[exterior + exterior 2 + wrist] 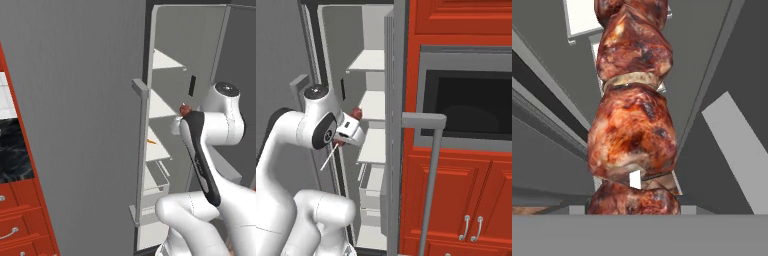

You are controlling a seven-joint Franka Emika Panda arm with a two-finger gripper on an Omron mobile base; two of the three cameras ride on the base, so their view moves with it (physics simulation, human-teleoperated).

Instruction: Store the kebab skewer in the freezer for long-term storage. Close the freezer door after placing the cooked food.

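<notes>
Here the gripper holds the kebab skewer, its fingers pinching a meat chunk, with the others rising straight ahead of the hand. In the hand view the reddish-brown chunks stand stacked in a column up the middle, with a pale ring of onion between two of them, and grey fridge walls and a white shelf lie behind. In the right base view a red chunk shows just above the hand, and the thin pale stick slants down and to the left below it. In the left base view a bit of the red meat peeks out beside the wrist.

The freezer stands open in front of the arm, its white shelves stacked one above another and pale drawers below them. The hand with the skewer hangs at about the height of the middle shelves, at the mouth of the compartment. A small orange item lies on one shelf. The freezer door is swung wide, its bar handle running vertically along its edge. Red cabinets and a dark built-in oven stand beside the fridge.
</notes>
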